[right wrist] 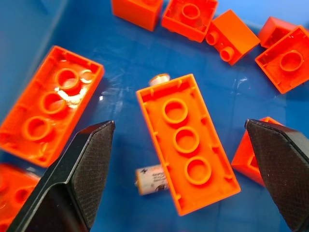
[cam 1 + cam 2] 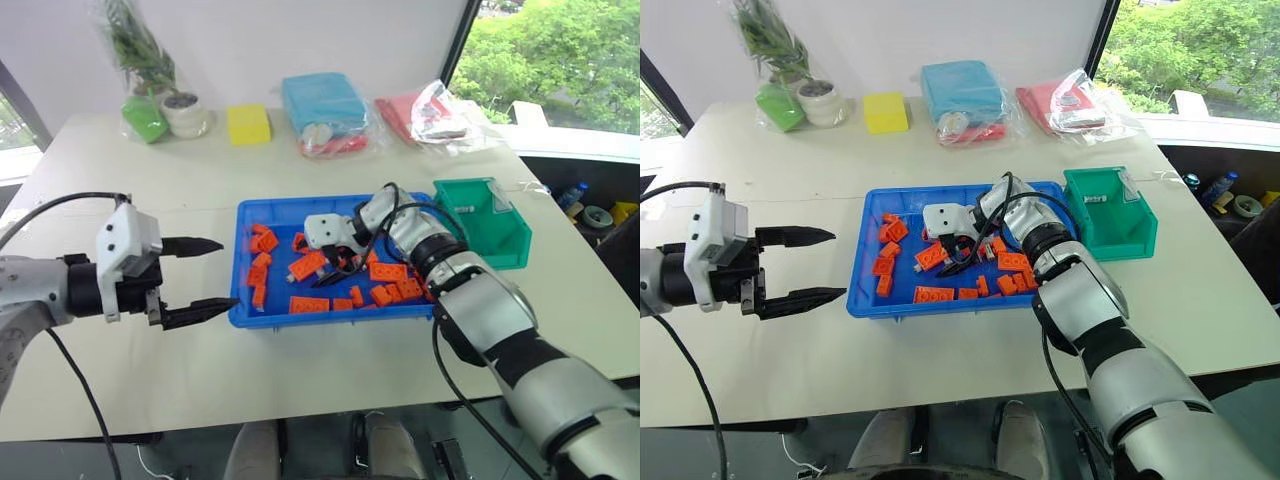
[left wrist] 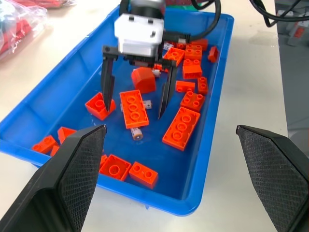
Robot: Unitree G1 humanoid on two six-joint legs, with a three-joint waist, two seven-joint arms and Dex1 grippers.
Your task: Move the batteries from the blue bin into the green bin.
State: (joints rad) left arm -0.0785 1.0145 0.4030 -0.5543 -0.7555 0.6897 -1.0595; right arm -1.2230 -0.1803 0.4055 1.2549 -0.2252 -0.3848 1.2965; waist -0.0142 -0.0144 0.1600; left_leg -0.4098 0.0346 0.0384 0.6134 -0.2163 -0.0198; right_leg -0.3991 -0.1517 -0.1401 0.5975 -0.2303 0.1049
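The blue bin [image 2: 262, 317] lies mid-table, strewn with orange bricks. A small silver battery [image 1: 152, 180] lies on its floor, half under one long orange brick [image 1: 187, 141]. The shiny end of another battery [image 1: 159, 79] peeks out at that brick's far end. My right gripper [image 2: 336, 268] hangs open inside the bin, fingers pointing down on either side of this brick and holding nothing. My left gripper [image 2: 230, 273] is open and empty above the table, just off the bin's left rim. The green bin [image 2: 490, 225] stands against the blue bin's right end.
Orange bricks [image 2: 308, 304] cover much of the bin floor around the batteries. Along the table's back edge stand a potted plant [image 2: 185, 112], a lime-green bag [image 2: 145, 118], a yellow block [image 2: 248, 124], a teal package [image 2: 322, 105] and a red bagged item [image 2: 430, 115].
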